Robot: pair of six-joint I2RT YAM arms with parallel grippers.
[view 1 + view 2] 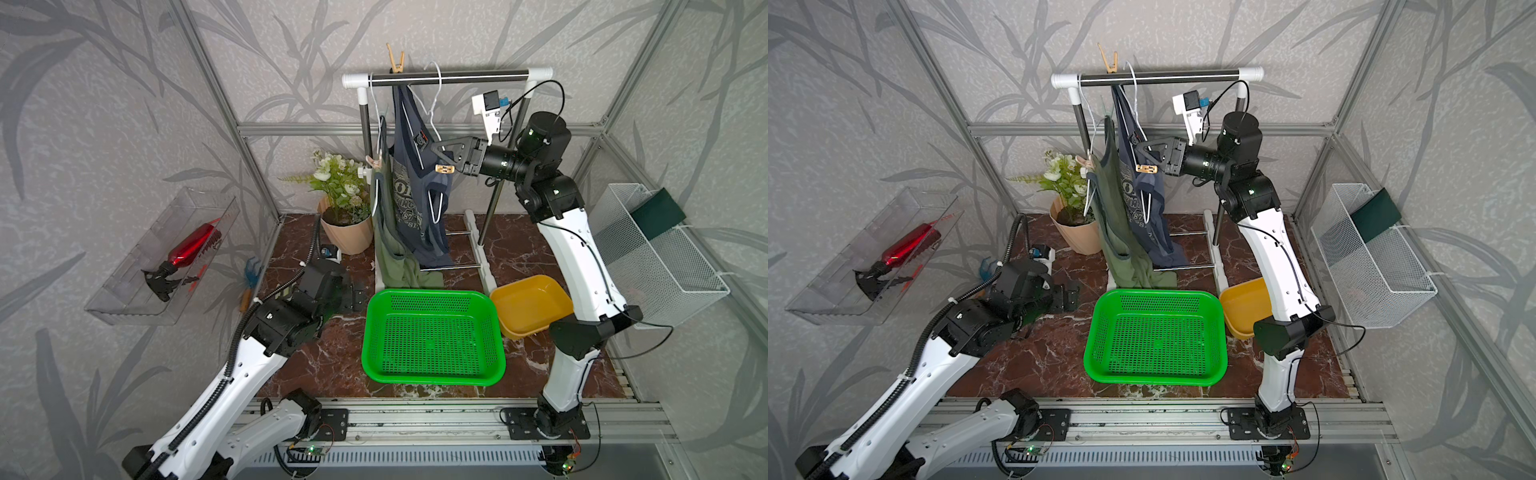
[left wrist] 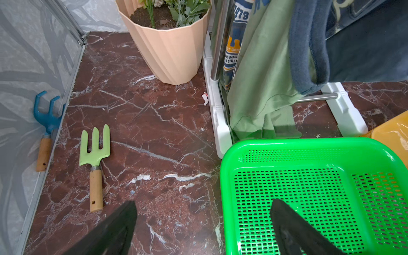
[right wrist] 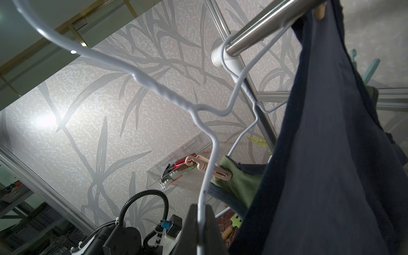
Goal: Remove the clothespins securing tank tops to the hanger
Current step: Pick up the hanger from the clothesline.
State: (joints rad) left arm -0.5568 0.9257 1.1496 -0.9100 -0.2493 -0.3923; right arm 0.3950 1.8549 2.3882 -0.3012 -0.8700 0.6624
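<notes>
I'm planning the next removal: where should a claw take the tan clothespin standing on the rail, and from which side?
Probably its two splayed prongs, from above. The clothespin stands upright on the rail, prongs up and free, clamping end down where the navy tank top hangs. Squeezing the prongs should open it.

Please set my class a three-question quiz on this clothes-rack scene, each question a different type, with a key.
1. True or false: the right gripper is shut on the thin white wire hanger.
2. Where is the tan wooden clothespin that stands highest? A: clipped on the rack's steel top rail; B: lying in a basket; C: held by a gripper.
3. Fill in: the small peach-pink clothespin clips the ____ tank top.
Key: 1 true; 2 A; 3 olive green.
</notes>
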